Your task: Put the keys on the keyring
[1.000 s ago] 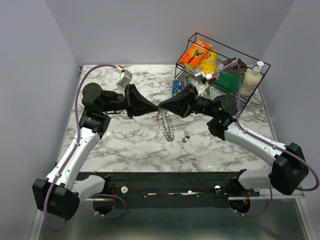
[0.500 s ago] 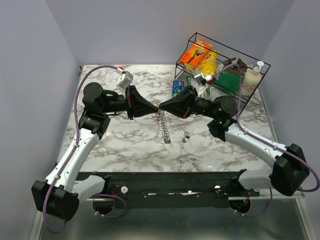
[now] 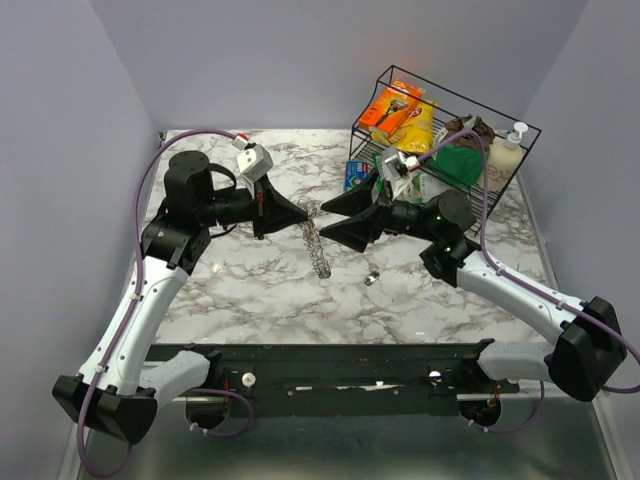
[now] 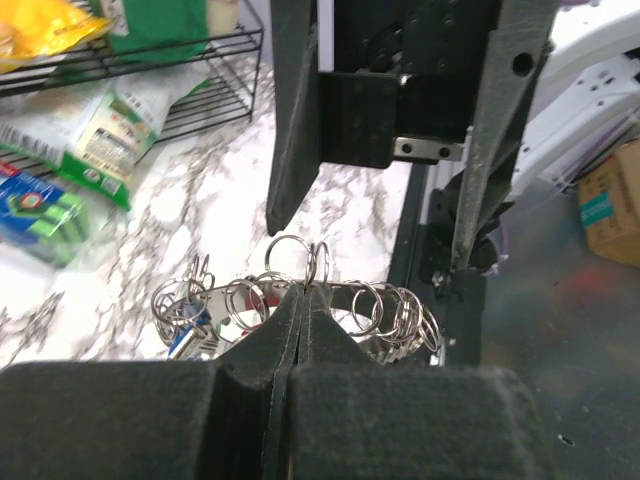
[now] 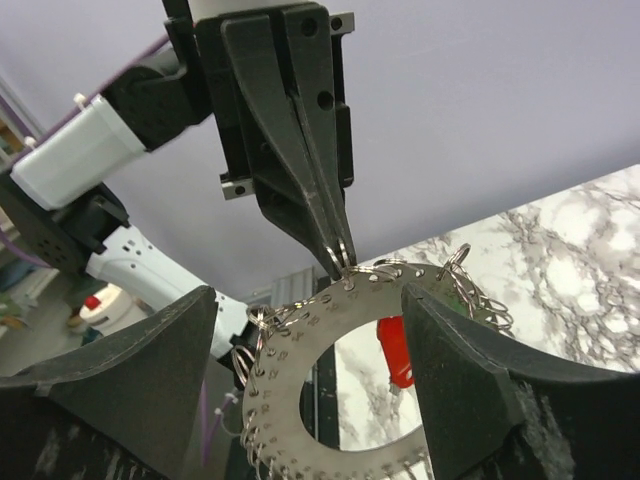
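Observation:
The keyring (image 3: 318, 250) is a flat silver ring plate (image 5: 300, 385) edged with small split rings. It hangs above the table from my left gripper (image 3: 308, 212), which is shut on one of its small rings (image 4: 303, 292). My right gripper (image 3: 336, 222) stands open just right of it, both fingers (image 5: 130, 385) on that side of the plate without touching. A red-headed key (image 5: 396, 350) shows through the plate's hole. A blue-headed key (image 4: 186, 338) hangs among the rings. One small silver key (image 3: 371, 277) lies on the marble table.
A black wire rack (image 3: 520, 125) at the back right holds an orange box (image 3: 392, 108), snack packets and a soap bottle (image 3: 503, 155). A blue-green packet (image 3: 355, 178) lies in front of the rack. The arms' base rail (image 3: 330, 370) runs along the near edge.
My right gripper has opened and let go of the keyring. The left arm has swung a little left, and the keyring now hangs from it alone.

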Robot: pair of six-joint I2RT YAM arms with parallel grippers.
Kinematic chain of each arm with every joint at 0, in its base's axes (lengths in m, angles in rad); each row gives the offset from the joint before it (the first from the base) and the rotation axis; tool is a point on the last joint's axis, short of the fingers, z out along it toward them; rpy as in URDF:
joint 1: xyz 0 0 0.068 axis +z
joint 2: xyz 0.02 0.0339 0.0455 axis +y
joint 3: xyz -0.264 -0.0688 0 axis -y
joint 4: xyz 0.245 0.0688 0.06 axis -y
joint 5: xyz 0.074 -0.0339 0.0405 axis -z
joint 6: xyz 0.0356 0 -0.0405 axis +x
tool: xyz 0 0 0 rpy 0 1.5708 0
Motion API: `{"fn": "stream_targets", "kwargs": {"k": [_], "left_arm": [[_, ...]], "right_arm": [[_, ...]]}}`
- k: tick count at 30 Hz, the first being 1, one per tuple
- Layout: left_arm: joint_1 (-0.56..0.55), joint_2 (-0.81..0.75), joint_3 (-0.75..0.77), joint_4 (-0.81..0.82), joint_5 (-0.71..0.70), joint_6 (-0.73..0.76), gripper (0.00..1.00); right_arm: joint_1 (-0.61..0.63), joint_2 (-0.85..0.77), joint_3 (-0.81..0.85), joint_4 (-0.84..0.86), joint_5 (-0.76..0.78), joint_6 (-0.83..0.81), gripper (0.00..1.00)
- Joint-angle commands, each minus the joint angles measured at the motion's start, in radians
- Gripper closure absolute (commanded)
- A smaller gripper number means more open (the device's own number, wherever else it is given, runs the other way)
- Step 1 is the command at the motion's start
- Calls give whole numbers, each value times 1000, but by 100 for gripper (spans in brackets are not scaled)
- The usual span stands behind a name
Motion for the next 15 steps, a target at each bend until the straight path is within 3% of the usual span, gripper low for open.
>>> {"fn": "stream_targets", "kwargs": {"k": [1,8,15], "left_arm": [[-17,-11,72,-220,-127,187,100],[-55,-23,94,-294,-270,268,100],[-100,-10,106,-343,-433,307,100]], "right_arm": [[5,-44,44,-128,29,-124,12],[5,-46,128,-361,40,-298,9],[5,-52,105,-425,72,-355,5]]}}
